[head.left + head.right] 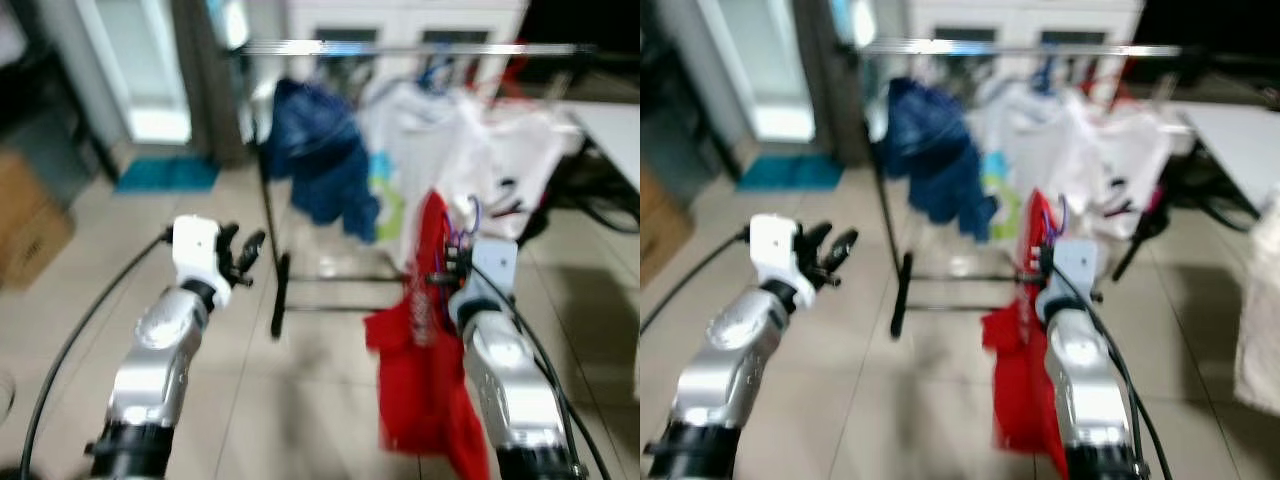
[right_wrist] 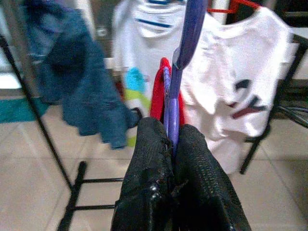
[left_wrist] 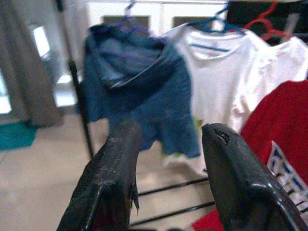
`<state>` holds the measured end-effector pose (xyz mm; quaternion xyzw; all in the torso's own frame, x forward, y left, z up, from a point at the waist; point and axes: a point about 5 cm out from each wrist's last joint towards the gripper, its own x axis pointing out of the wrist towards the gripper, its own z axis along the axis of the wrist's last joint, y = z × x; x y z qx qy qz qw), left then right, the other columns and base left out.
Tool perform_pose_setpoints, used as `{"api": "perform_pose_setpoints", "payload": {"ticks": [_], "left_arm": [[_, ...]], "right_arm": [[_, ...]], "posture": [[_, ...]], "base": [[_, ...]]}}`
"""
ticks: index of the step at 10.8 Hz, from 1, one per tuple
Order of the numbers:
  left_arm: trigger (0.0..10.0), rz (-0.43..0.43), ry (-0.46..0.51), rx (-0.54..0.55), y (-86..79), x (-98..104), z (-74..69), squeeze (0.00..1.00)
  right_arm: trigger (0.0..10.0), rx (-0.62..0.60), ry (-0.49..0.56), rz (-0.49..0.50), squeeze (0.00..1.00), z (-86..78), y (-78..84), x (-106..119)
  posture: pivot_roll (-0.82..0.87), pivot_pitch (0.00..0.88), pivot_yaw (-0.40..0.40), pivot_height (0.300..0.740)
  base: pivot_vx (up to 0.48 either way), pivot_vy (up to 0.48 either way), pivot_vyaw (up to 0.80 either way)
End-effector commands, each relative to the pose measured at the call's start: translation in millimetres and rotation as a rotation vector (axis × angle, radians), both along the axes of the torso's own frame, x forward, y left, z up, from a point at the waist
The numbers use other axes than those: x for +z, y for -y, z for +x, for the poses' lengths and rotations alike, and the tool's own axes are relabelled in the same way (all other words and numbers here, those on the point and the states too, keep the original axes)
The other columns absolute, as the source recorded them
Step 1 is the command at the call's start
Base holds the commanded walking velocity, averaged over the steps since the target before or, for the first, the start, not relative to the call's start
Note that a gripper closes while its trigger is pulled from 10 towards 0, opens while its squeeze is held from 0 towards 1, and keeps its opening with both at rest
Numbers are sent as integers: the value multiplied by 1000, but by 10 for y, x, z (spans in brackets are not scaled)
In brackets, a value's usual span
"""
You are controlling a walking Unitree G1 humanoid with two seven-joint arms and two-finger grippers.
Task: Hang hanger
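My right gripper (image 2: 172,144) clamps the purple hanger (image 2: 185,43), red shirt (image 1: 425,370) dangling. Rail (image 1: 400,47) lies ahead and above, crosswise; hook points up. Left gripper (image 3: 168,159) wide, empty.

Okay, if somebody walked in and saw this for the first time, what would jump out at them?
First the bright red shirt hanging from a purple plastic hanger, which the right gripper pinches in front of the robot. Beyond it stands a black clothes rack with a silver rail, carrying a dark blue denim garment and white T-shirts. The left gripper is raised with its fingers apart, holding nothing.
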<state>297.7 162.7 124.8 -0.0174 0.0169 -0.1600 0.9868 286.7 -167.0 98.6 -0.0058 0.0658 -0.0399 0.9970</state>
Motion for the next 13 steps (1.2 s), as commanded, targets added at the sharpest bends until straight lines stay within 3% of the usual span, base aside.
{"api": "perform_pose_setpoints", "payload": {"ticks": [1, 4, 6, 9, 13], "left_arm": [[10000, 3, 1, -32, 77, 12, -1, 0], [10000, 2, 3, -67, 137, 28, 74, 0], [10000, 0, 3, -84, 187, 26, 47, 0], [10000, -2, -4, -50, 130, -20, -7, 0], [10000, 36, -5, -99, 166, -30, -36, 0]], "right_arm": [[10000, -26, 22, -3, 0, 21, 92, 45], [10000, -50, 35, -26, 0, 3, 142, 68], [10000, -74, 25, -33, 0, -25, 241, 43], [10000, -6, 12, -73, 0, 54, 262, 87], [10000, 112, 0, -143, 0, 158, 429, 189]], "posture": [[-131, 0, 38, 740], [-166, 0, 76, 740], [-151, 0, 57, 740], [-147, 0, 15, 740], [-172, 0, 9, 740]], "base": [[345, 0, 0], [346, 0, 0], [343, 0, 0], [344, 0, 0], [345, 0, 0]]}}
